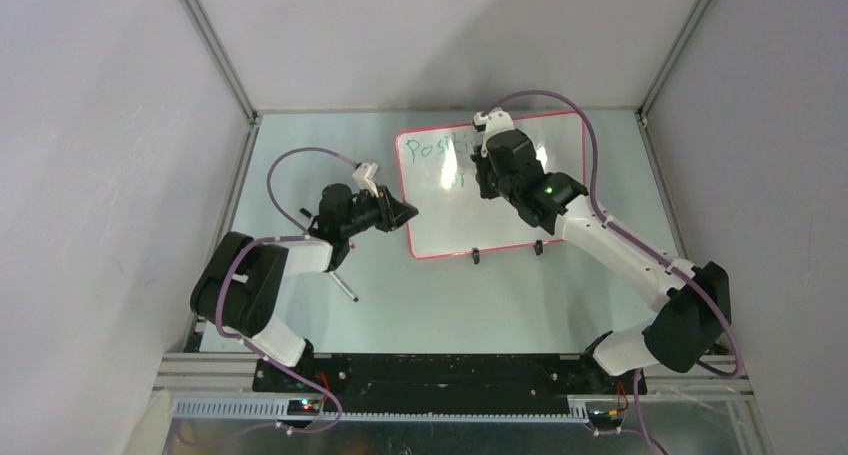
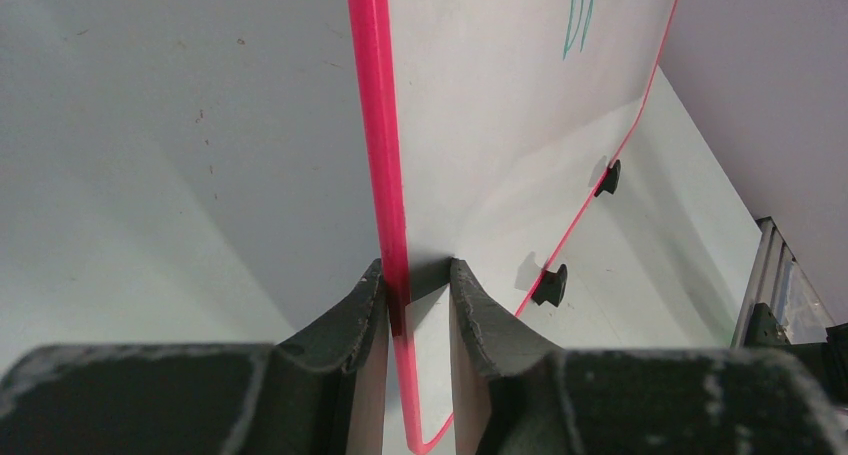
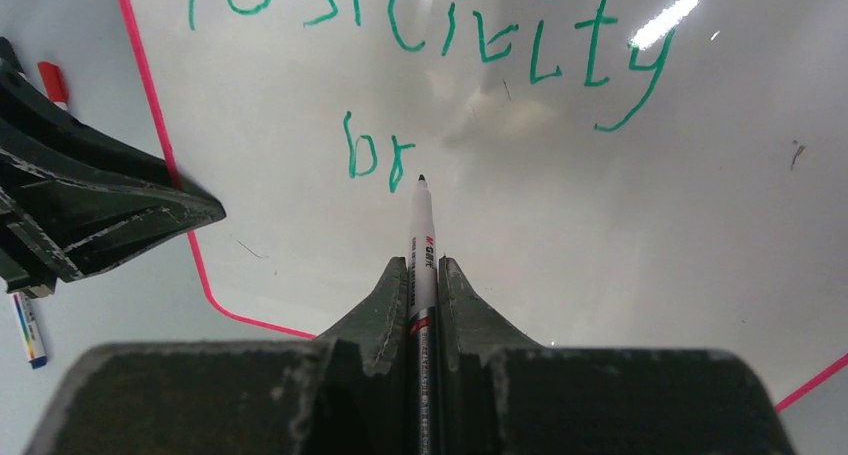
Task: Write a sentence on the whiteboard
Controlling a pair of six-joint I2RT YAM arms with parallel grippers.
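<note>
1. One whiteboard (image 1: 450, 225) rests on the table (image 1: 300, 155). It has a red-pink rim all round and two black feet (image 1: 477, 256) on its near edge.
2. One sentence (image 3: 420, 25) in green runs over two lines, with the word "Positivity" above and the letters "br" below it.
3. Two grippers are at the board: the left gripper (image 2: 420, 285) at its left edge and the right gripper (image 3: 422, 275) over its face.
4. Several pens show: one marker (image 3: 422, 225) in the right gripper and loose pens (image 1: 345, 285) on the table beside the left arm.
5. The left gripper stands narrow, closed on the whiteboard's left rim toward the near corner, one finger on each face.
6. The right gripper is clamped tight on the marker, which sticks straight out between its fingers.
7. The marker's tip points just right of the "r" and slightly lower; whether it touches the surface I cannot tell.
8. The sentence sits in the board's upper left part, directly ahead of the right gripper and apart from the left gripper.
</note>
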